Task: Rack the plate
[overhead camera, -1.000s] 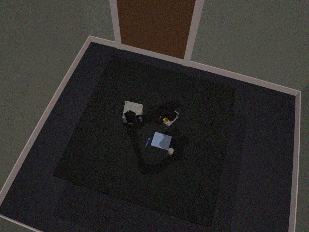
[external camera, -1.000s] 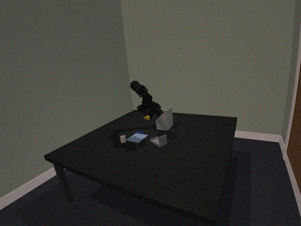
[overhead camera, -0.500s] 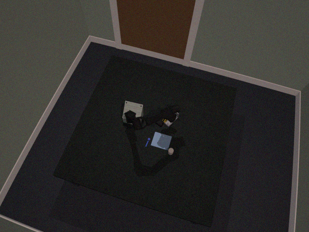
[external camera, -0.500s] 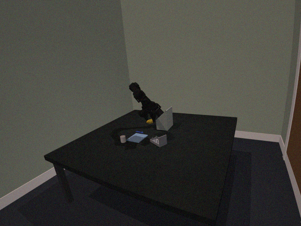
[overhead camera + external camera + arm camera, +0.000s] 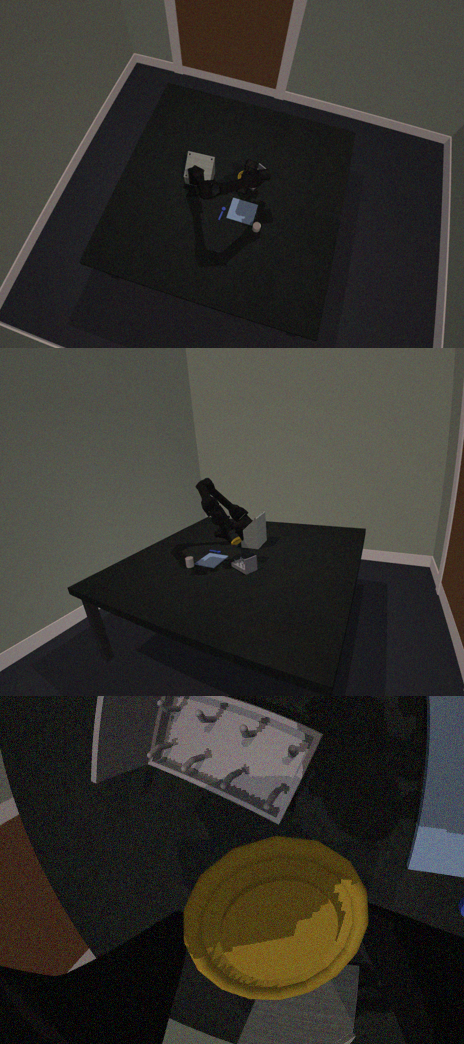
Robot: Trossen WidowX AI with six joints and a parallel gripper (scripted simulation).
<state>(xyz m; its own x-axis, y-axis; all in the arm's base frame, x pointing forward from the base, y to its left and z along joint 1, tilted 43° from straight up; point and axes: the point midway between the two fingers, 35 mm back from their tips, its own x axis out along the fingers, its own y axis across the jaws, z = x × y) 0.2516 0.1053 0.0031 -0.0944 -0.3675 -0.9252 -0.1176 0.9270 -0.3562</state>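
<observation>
The yellow plate (image 5: 241, 173) (image 5: 236, 541) (image 5: 276, 918) is held by its rim in my gripper (image 5: 248, 176) (image 5: 235, 536) (image 5: 274, 1001), lifted off the table. In the wrist view it fills the middle and faces the camera. The dish rack (image 5: 262, 165) (image 5: 245, 565) (image 5: 227, 758) is a small pale base with rows of rails and one upright end wall. It stands on the black table (image 5: 299, 187) (image 5: 284, 591). In the top view my gripper covers most of the rack. In the wrist view the rack lies beyond the plate's far rim, apart from it.
A light blue mat (image 5: 243, 211) (image 5: 211, 560) (image 5: 443, 805) lies beside the rack, with a small blue utensil (image 5: 221, 212) (image 5: 214, 551) and a pale cup (image 5: 256, 226) (image 5: 189, 562) at its edges. A pale grey box (image 5: 200, 162) (image 5: 256, 531) stands by the arm's base.
</observation>
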